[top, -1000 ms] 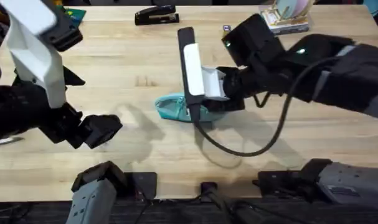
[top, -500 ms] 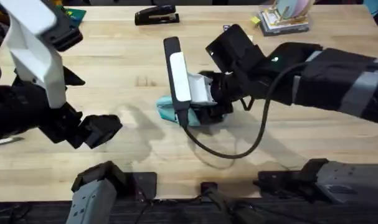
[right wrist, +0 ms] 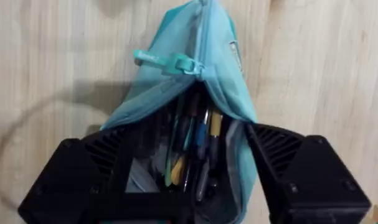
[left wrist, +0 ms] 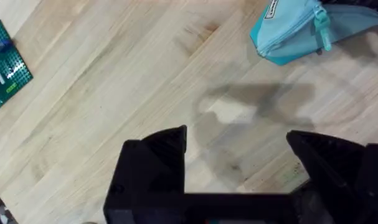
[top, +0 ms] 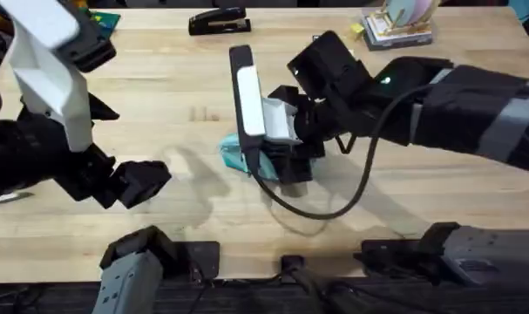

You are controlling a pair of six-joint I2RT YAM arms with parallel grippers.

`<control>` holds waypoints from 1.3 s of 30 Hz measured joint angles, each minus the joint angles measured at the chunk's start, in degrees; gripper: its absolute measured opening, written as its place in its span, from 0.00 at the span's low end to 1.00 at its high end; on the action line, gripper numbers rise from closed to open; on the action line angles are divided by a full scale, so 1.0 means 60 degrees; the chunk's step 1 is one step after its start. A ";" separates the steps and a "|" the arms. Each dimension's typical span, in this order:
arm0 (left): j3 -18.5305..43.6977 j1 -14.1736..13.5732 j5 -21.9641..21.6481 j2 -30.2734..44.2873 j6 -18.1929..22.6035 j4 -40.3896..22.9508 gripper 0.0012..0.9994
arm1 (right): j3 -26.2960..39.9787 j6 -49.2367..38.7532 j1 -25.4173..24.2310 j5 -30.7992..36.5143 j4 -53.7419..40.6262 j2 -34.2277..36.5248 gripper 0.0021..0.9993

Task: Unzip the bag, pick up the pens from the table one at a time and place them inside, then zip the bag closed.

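Observation:
The teal bag (top: 233, 153) lies mid-table (top: 186, 78), mostly covered by my right arm. In the right wrist view the bag (right wrist: 221, 81) has its mouth unzipped, its pull tab (right wrist: 167, 61) lying across the top. Several pens (right wrist: 192, 146) stand inside the opening. My right gripper (right wrist: 195, 180) is open, one finger on each side of the bag's open mouth, low over it (top: 286, 164). My left gripper (top: 146, 181) hovers open over bare wood to the left of the bag (left wrist: 288, 34), nothing between its fingers (left wrist: 160, 146).
A black stapler (top: 219, 21) lies at the far edge. A stack of books and papers (top: 399, 24) sits at the far right. A green plate (left wrist: 3, 74) lies at the far left. The right arm's black cable (top: 334, 205) loops just in front of the bag.
My right gripper has moved left over the bag and settled around its open mouth. The left arm has not moved.

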 joint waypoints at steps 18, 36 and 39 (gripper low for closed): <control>0.0000 0.0000 0.0080 0.0083 0.1187 0.0161 0.99 | 0.1238 0.4116 0.0044 0.0157 -0.1829 -0.2412 1.00; 0.0000 0.0000 0.2560 0.3999 0.5905 0.0127 0.99 | 0.1238 1.0815 0.0044 0.0109 -0.2049 -0.3819 1.00; 0.0000 0.0000 0.2969 0.4828 0.6508 0.0115 0.99 | 0.1238 1.2058 0.0044 0.0106 -0.2049 -0.3817 1.00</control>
